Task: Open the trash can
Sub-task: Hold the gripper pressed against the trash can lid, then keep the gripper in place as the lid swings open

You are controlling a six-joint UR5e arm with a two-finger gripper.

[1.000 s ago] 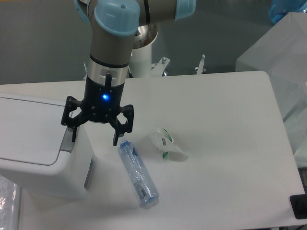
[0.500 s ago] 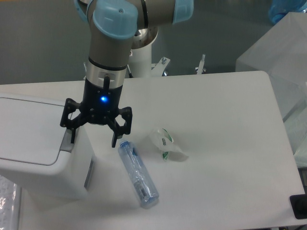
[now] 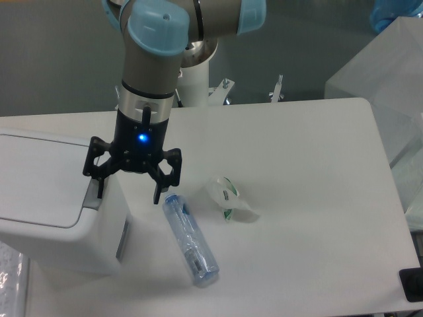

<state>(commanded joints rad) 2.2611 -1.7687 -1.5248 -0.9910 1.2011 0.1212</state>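
The trash can (image 3: 46,218) is a large white boxy bin at the table's left edge, its flat lid (image 3: 36,178) lying shut. A grey tab (image 3: 92,195) shows at the lid's right edge and a grey strip (image 3: 123,239) on the right wall. My gripper (image 3: 129,193) hangs open just above the can's right top edge, one finger (image 3: 100,187) over the grey tab, the other (image 3: 158,191) over the table beside the can. Nothing is between the fingers.
A clear plastic bottle (image 3: 190,241) lies on the white table (image 3: 297,165) just right of the can. A crumpled clear wrapper (image 3: 228,198) lies beside it. A translucent white box (image 3: 390,86) stands at the far right, and the arm's base (image 3: 198,79) at the back.
The gripper has shifted very slightly down and stayed open. Nothing else has moved.
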